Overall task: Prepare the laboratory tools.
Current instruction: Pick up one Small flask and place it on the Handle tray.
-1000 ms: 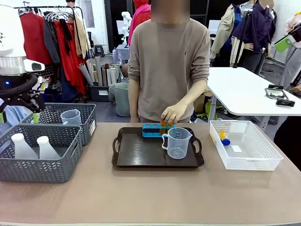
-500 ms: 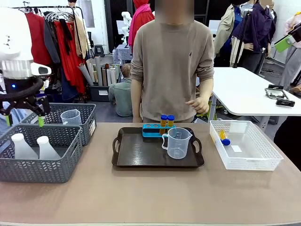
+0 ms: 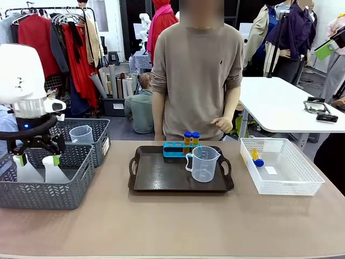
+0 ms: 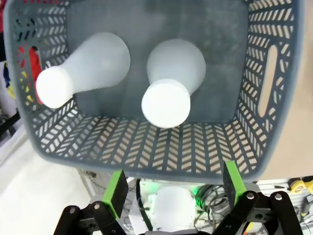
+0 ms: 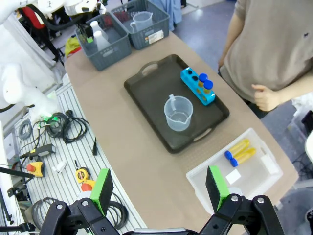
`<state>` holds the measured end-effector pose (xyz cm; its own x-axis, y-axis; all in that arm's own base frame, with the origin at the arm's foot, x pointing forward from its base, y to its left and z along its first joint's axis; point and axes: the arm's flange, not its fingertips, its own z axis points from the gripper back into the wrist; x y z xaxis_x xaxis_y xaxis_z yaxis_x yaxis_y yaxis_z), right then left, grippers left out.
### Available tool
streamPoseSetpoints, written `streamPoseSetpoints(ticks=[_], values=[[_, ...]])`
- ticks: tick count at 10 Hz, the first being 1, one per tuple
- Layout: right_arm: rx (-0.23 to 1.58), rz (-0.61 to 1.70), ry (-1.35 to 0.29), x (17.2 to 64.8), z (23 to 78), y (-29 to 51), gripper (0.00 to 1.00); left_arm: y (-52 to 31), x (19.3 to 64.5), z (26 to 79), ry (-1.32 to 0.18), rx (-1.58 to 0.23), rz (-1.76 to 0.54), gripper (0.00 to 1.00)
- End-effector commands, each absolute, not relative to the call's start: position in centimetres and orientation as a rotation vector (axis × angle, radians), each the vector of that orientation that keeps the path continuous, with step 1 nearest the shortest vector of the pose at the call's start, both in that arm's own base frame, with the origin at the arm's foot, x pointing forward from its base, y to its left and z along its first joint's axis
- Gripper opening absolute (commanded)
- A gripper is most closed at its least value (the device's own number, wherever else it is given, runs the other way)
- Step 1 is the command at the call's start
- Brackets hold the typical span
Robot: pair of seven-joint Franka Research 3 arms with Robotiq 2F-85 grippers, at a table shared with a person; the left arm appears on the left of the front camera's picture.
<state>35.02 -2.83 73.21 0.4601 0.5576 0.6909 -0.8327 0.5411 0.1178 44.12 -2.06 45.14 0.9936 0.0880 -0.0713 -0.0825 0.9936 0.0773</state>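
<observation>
Left of the tray, the left gripper hangs with its fingers spread apart over a grey basket holding two flasks. A jug stands on the tray, with two tubes in the rack at its far edge. Two more tubes lie in the white basket to the tray's right. The right gripper, high and well clear of the tray, is spread wide too.

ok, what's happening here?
Left gripper hovers open over the grey basket holding two conical flasks, gripping nothing. The tray has a measuring jug and a blue rack with two tubes; two more tubes lie in the white mesh basket. The person's hand is off the rack. Right gripper is open, high above the table.
</observation>
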Motion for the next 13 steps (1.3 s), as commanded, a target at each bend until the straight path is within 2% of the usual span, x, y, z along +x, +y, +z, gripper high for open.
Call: streamPoseSetpoints(ticks=[1,4,8,13], values=[[0.515,0.892,-0.659,35.0,73.6,-2.6,1.0,-1.4,44.0,43.5,0.034,0.04,0.061,1.0],[0.515,0.892,-0.659,35.0,73.6,-2.6,1.0,0.0,46.3,43.1,-0.058,0.019,0.086,1.0],[0.515,0.892,-0.659,35.0,73.6,-2.6,1.0,-0.3,48.4,43.2,-0.055,0.011,0.068,0.98],[0.515,0.892,-0.659,35.0,73.6,-2.6,1.0,-0.6,48.4,43.2,-0.045,0.01,0.059,0.01]])
